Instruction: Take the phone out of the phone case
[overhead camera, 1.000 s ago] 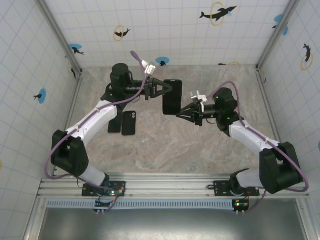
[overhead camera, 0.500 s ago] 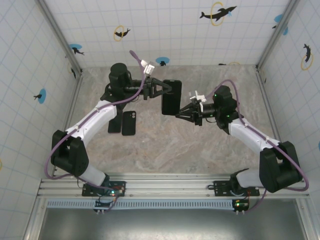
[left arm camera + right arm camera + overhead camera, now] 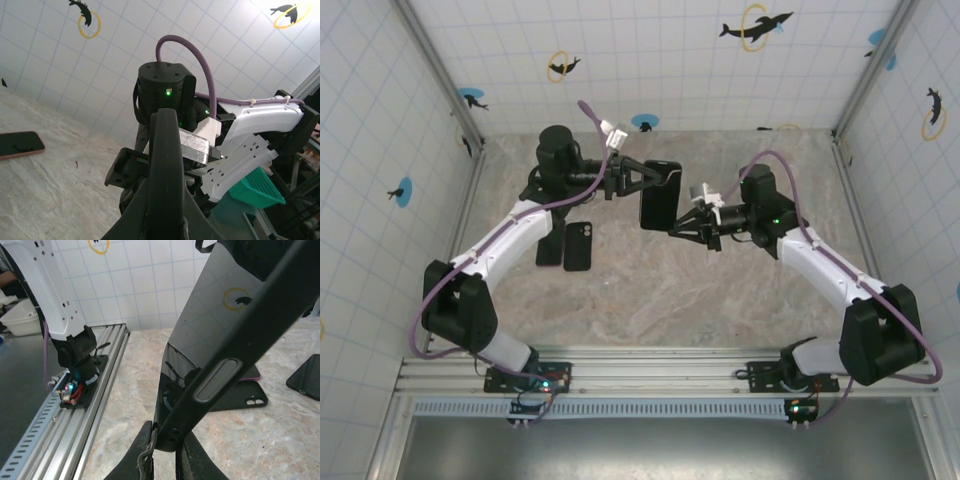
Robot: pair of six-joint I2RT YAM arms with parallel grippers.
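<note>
You have a marbled table [image 3: 650,290] inside white tiled walls [image 3: 650,60]. Phone [image 3: 660,197] held above it, long axis near-to-far. Left gripper [image 3: 665,174] pinches its far end, right gripper [image 3: 673,226] its near end.

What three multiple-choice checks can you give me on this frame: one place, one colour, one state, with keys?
1. Where is the cased phone?
A. lying flat
B. held in the air between the left claw and the right claw
C. leaning on the back wall

2. What colour is the arm cable?
A. purple
B. yellow
C. green

3. How is the left claw?
A. wide open
B. shut on the cased phone
C. shut on nothing

Key:
1 B, since the top view shows it clear of the table, with one claw at each end.
2 A, since the cable looping over the arm is purple.
3 B, since its fingers pinch the phone's far end.
</note>
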